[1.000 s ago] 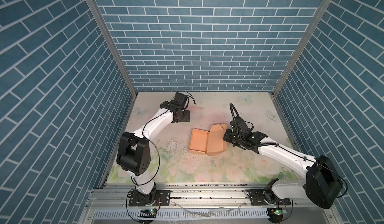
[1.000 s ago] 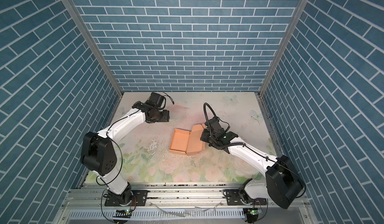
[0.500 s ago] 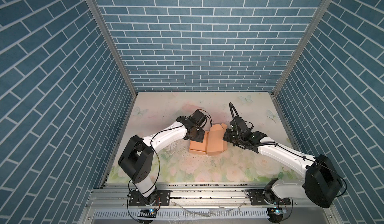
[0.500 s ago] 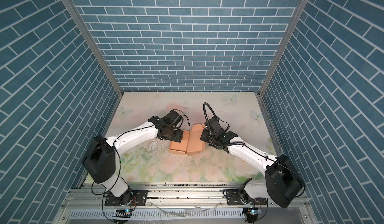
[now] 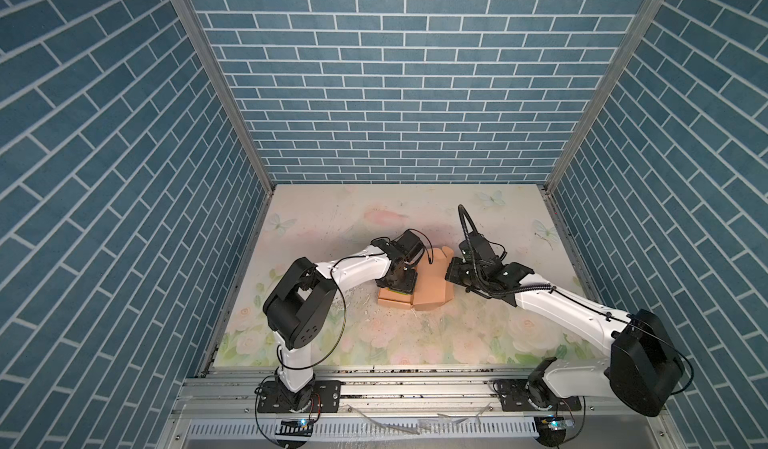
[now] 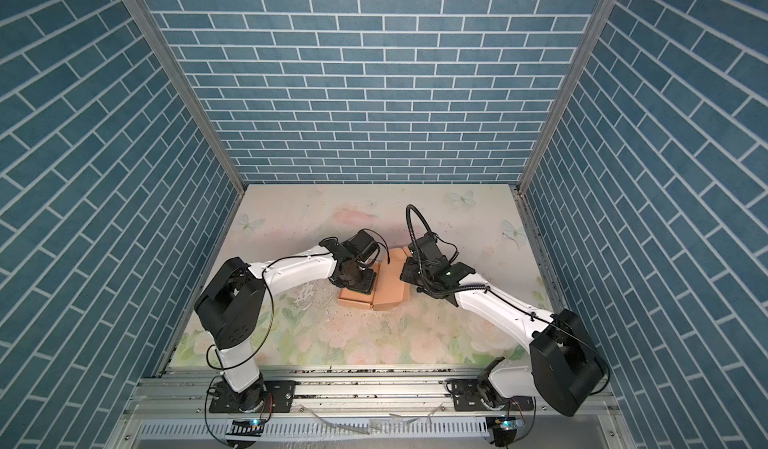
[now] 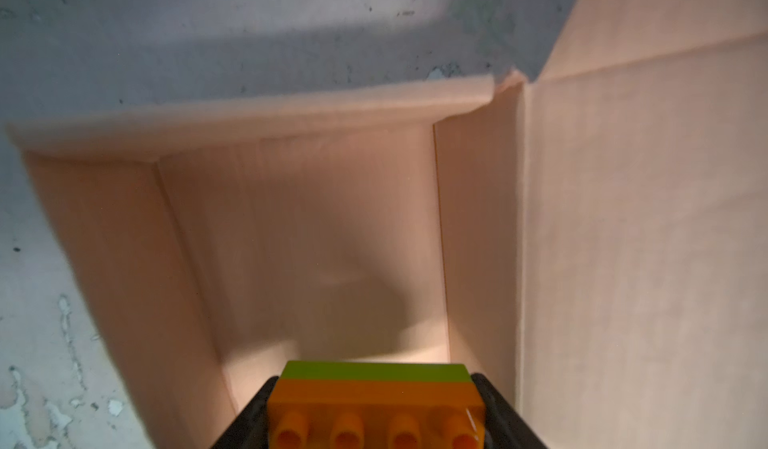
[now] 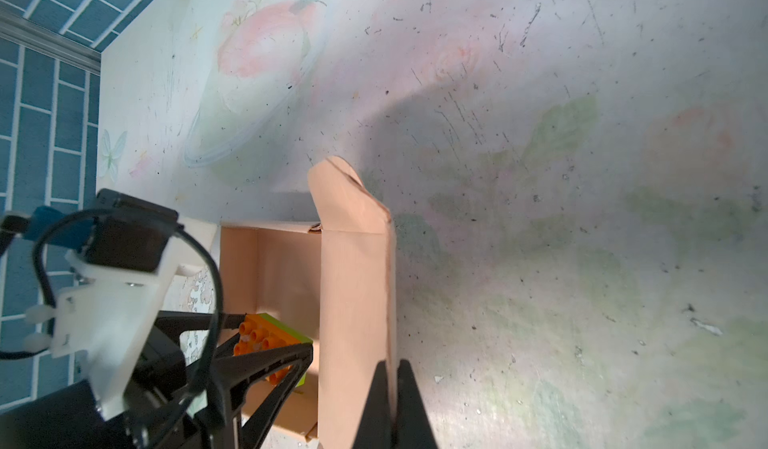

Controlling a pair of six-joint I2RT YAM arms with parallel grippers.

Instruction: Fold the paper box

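Because the lid has to be out of the way, the right claw point(image 8: 392, 368) is closed tight on the free edge of the peach-tan thin cardboard paper box point(image 8: 353, 293). It holds that panel raised beside the open tray on the flowered counter point(image 8: 582, 218), between both arms. The left claw point(image 5: 400, 287), spread only to the width of its load, pinches a small orange studded plastic brick point(image 7: 374, 397) low over the tray, probably to set it inside. Whether the brick touches the tray floor I cannot tell.
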